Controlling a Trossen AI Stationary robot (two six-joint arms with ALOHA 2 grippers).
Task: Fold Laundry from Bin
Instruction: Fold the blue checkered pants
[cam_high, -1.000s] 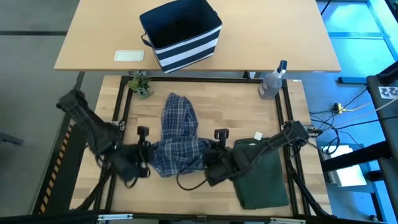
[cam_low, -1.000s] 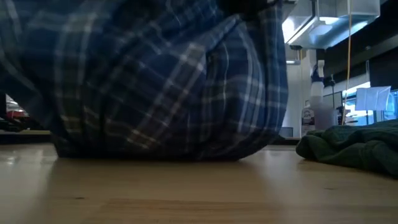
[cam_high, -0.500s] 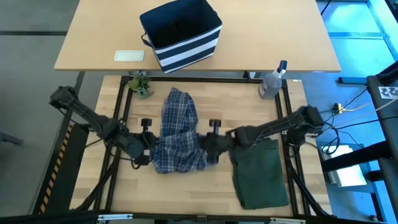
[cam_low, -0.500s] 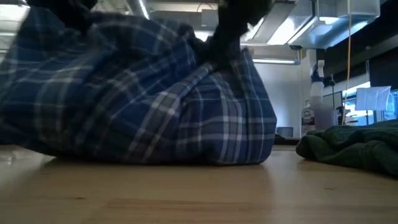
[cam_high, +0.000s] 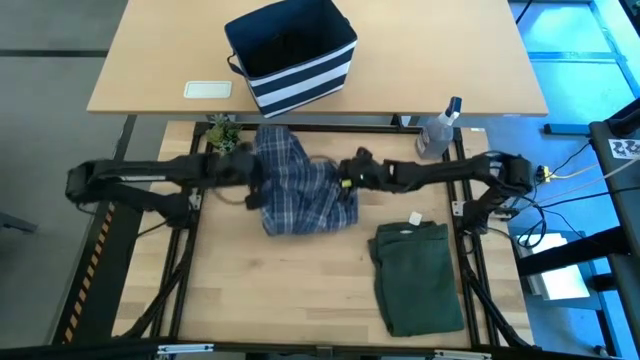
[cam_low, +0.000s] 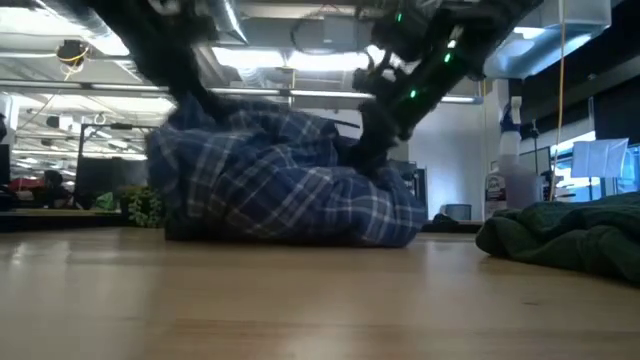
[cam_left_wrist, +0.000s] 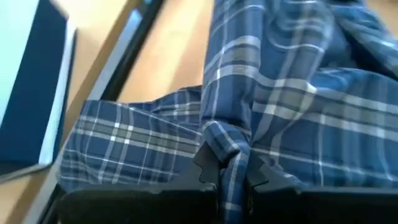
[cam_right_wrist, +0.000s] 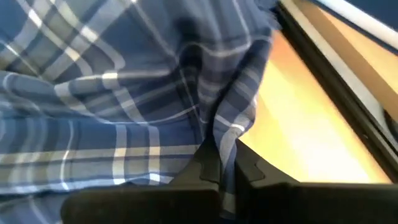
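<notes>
Currently: plaid shirt (cam_high: 300, 190), bunched at the surface's (cam_high: 300, 290) 12 o'clock side. Left gripper (cam_high: 250, 172) and right gripper (cam_high: 350, 178) each pinch an edge, fingers clamped on cloth, likely to spread it for folding. Green garment (cam_high: 420, 275) lies folded at 4 o'clock.

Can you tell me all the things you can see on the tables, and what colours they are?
plaid shirt: one, blue and white, bunched at the far middle of the work table, pinched on both sides.
green garment: one, dark olive, folded flat at the near right of the work table.
bin: one, navy with white stripes, on the far table.
spray bottle: one, clear, far right corner of the work table.
small plant: one, green, far left corner of the work table.
flat pad: one, pale, on the far table left of the bin.
left gripper: dark, shut on the shirt's left side.
right gripper: dark, shut on the shirt's right side.
</notes>
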